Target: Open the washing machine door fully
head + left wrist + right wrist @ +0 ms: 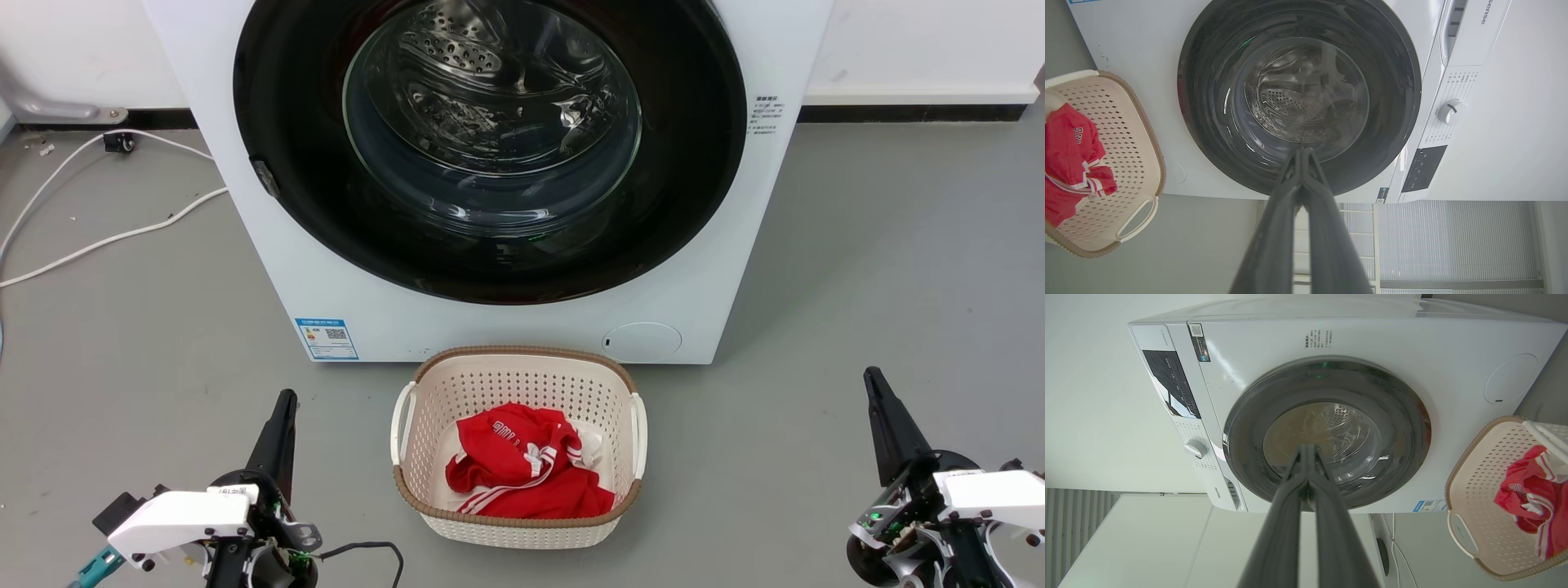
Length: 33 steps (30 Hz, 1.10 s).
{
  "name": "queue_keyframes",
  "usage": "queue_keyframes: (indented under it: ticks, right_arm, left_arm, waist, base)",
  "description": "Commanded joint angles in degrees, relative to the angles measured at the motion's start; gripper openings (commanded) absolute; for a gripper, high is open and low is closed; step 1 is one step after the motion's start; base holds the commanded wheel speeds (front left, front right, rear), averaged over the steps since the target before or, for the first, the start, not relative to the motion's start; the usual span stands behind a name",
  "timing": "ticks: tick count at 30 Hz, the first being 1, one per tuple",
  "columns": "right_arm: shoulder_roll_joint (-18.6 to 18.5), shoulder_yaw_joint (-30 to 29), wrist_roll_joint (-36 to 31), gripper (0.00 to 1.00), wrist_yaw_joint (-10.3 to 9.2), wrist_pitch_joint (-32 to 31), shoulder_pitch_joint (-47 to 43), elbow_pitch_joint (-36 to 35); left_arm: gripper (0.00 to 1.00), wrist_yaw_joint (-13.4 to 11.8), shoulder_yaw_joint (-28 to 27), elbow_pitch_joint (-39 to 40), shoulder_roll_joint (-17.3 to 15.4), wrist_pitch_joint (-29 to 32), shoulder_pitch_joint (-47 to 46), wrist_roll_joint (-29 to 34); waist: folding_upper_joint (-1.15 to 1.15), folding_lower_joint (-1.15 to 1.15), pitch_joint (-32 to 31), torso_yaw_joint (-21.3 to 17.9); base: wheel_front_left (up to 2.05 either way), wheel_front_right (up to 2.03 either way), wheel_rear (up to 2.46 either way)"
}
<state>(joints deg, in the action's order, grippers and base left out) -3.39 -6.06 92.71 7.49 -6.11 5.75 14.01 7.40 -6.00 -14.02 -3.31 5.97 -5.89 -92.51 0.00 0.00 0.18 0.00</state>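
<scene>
The washing machine door fills the upper middle of the head view. Its glossy black ring lies flat against the white front of the washing machine, so it looks closed, and the opening has not begun. A small grey catch sits on the ring's left edge in that view. This is probably the place to pull, with the hinge on the opposite side, though no hinge can be seen.

Directly below the door, a perforated basket stands on the grey floor, just beside the machine's base. It holds a red garment, probably put there for loading. The basket may stand in the path of an arm reaching low.

The left hand is at the lower left and the right hand at the lower right. Both are well apart from the door and point up the frame at it, which reads as a resting pose before the approach. In the left wrist view the fingers are pressed together at the tips with nothing between them, and the right wrist view shows the same for the right hand. A white cable trails across the floor at the left edge.
</scene>
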Motion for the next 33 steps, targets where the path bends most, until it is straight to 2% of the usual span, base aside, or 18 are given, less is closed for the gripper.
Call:
queue_keyframes:
  ticks: [1, 11, 12, 24, 33]
  right_arm:
    - [0.2, -0.1, -0.3, 0.0, 0.0, -0.2, 0.8, 0.1]
    - [0.3, -0.2, -0.5, 0.0, 0.0, -0.3, 0.8, 0.1]
    - [0.3, -0.2, -0.5, 1.0, 0.0, -0.3, 0.8, 0.1]
    - [0.1, 1.8, -1.4, 1.0, -0.01, 2.9, -1.1, -1.7]
    - [0.2, 2.4, -7.6, 1.0, -0.01, 5.2, -1.7, -4.4]
  left_arm:
    - [0.0, 0.2, -0.2, -0.1, 0.0, 0.3, -0.5, 0.1]
    - [0.0, 0.2, -0.3, -0.1, 0.1, 0.3, -0.5, 0.2]
    - [1.0, 0.2, -0.3, -0.1, 0.1, 0.4, -0.5, 0.2]
    - [1.0, 0.0, 2.3, 1.6, 0.2, -2.7, 0.4, 0.9]
    - [1.0, 0.0, 2.8, 4.7, 0.2, -5.0, 0.2, 7.5]
  waist:
    - [0.0, 0.0, 0.0, 0.0]
    - [0.0, 0.0, 0.0, 0.0]
    - [0.0, 0.0, 0.0, 0.0]
    - [0.0, 0.0, 0.0, -0.1]
    - [0.0, 0.0, 0.1, -0.1]
  base:
    - [0.0, 0.0, 0.0]
    - [0.0, 0.0, 0.0]
    - [0.0, 0.0, 0.0]
    - [0.0, 0.0, 0.0]
    - [0.0, 0.0, 0.0]
